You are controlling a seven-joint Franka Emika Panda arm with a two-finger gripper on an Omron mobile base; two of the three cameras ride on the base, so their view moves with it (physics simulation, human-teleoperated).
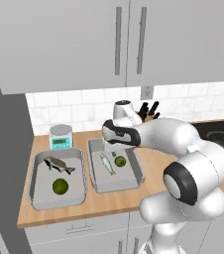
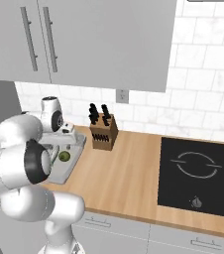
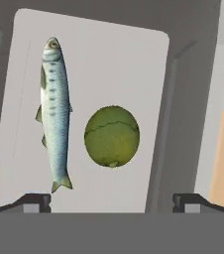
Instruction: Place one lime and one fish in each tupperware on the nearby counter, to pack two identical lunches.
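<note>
The right tub [image 1: 115, 168] sits on the wooden counter [image 1: 156, 168] and serves as the landmark here. On its floor lie a pale silvery fish [image 1: 107, 163] and a green lime [image 1: 120, 160], side by side and apart from each other. In the hand view the same silvery fish [image 3: 54, 112] lies lengthwise on the tub floor [image 3: 114, 64], with the lime [image 3: 112, 136] just beside its tail half and a strip of bare floor between them.

The gripper [image 3: 112, 201] hangs above this tub and looks down into it. Its two fingertips [image 3: 32, 202] stand wide apart at the bottom of the hand view, one below the fish's tail and the other near the tub's wall. Nothing sits between them and they touch neither fish nor lime. In the left base view the gripper [image 1: 115, 141] is above the tub's far end.

Just left of the right tub, nearly touching it, stands the left tub [image 1: 39, 196]. It holds a dark brown fish [image 1: 59, 164] toward its far end and a second lime [image 1: 60, 186] nearer the front, with a gap between them.

Behind the left tub stands a small kitchen scale [image 1: 61, 137] with a teal face. To the right of the right tub, against the tiled wall, stands a wooden knife block [image 2: 103, 131]. Farther right still, a black stovetop [image 2: 199, 176] is set into the counter.
</note>
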